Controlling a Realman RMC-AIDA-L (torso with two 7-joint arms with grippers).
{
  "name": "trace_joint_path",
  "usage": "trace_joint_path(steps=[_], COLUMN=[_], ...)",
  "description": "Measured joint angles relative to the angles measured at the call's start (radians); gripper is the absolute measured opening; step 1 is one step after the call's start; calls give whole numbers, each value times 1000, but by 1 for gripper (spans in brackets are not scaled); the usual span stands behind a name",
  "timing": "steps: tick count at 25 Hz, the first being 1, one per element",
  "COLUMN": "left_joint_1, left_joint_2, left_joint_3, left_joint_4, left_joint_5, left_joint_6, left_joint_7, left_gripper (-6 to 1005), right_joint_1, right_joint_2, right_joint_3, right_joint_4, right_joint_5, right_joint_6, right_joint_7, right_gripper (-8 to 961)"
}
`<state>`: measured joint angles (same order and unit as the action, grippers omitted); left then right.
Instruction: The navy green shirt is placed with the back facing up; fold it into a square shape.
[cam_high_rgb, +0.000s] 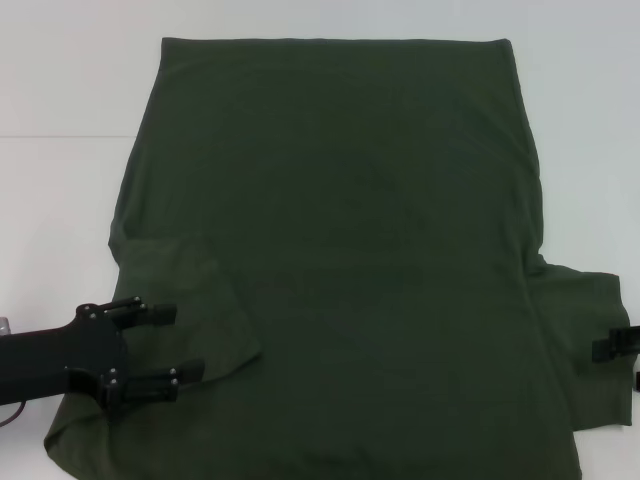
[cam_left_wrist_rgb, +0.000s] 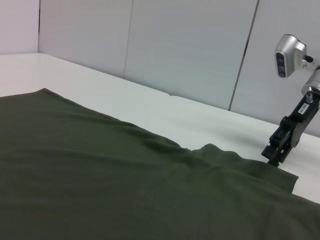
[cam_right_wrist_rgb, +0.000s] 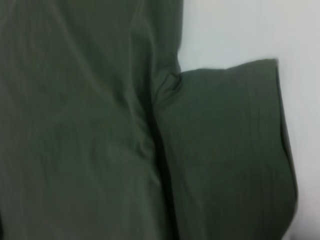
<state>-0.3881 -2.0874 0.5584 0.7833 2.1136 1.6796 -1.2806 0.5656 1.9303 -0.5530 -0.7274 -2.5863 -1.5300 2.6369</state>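
The navy green shirt (cam_high_rgb: 340, 230) lies spread flat on the white table (cam_high_rgb: 60, 90), far larger than either gripper. Its left sleeve (cam_high_rgb: 190, 300) is folded inward onto the body at the near left. My left gripper (cam_high_rgb: 165, 350) hovers over that fold, open, with nothing between its fingers. The right sleeve (cam_high_rgb: 580, 340) sticks out flat at the near right, and my right gripper (cam_high_rgb: 625, 360) sits at its outer edge. The left wrist view shows the right gripper (cam_left_wrist_rgb: 274, 157) low at the sleeve's hem. In the right wrist view the right sleeve (cam_right_wrist_rgb: 230, 145) lies beside the body (cam_right_wrist_rgb: 75, 125).
Bare white tabletop (cam_high_rgb: 580, 120) surrounds the shirt on the left, right and far sides. Pale wall panels (cam_left_wrist_rgb: 190, 45) stand behind the table in the left wrist view. The shirt's near edge runs out of the head view.
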Motion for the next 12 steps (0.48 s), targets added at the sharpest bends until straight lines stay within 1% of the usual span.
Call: trace_joint_path(steps=[12], left_joint_1=[0], left_joint_2=[0], left_joint_3=[0], left_joint_4=[-1], left_joint_5=[4], left_joint_6=[0], left_joint_7=[-8], left_gripper=[853], right_joint_1=[26], right_joint_2=[4], right_joint_3=[-6], right_joint_4=[40], right_joint_5=[0], right_joint_6=[29], right_joint_7=[-10], right_gripper=[913])
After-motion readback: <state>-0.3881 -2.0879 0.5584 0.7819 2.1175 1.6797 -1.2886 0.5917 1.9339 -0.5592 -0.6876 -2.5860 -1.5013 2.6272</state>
